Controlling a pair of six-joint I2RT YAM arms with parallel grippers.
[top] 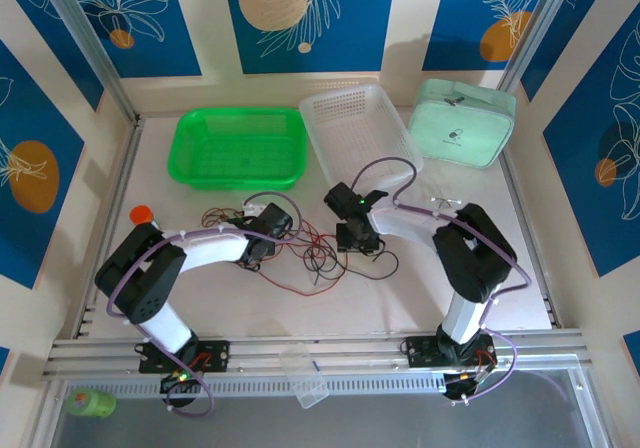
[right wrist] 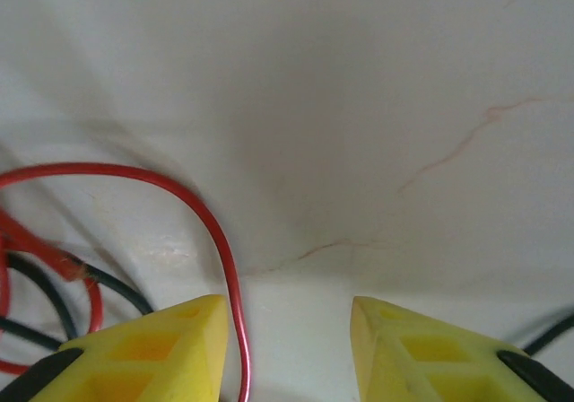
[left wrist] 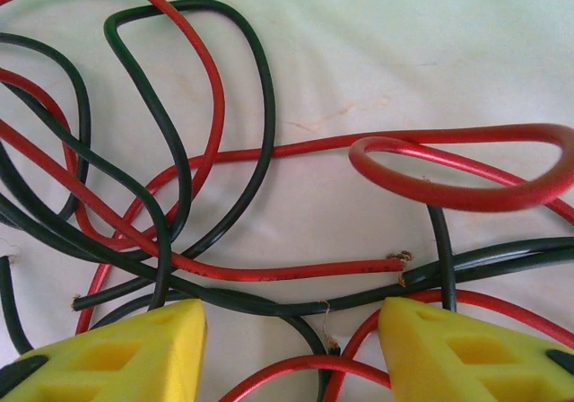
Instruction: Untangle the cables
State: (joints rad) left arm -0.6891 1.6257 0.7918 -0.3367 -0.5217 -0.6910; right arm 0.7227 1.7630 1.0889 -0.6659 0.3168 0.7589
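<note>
Beyond left pincer (left wrist: 291, 348), tangled cables (left wrist: 475, 198).

Enclosure from above. A white table (top: 330, 313) is lying in the middle, with faint reddish hairline marks (right wrist: 446, 158) running across its top (clearest in the right wrist view). Cream walls (top: 215, 28) are standing on three sides, carrying blue panels (top: 310, 18) printed with pale leaves and orange discs. Metal posts (top: 85, 38) are rising at the back corners; metal rails (top: 560, 343) are edging the near side. Soft light is falling evenly.
</note>
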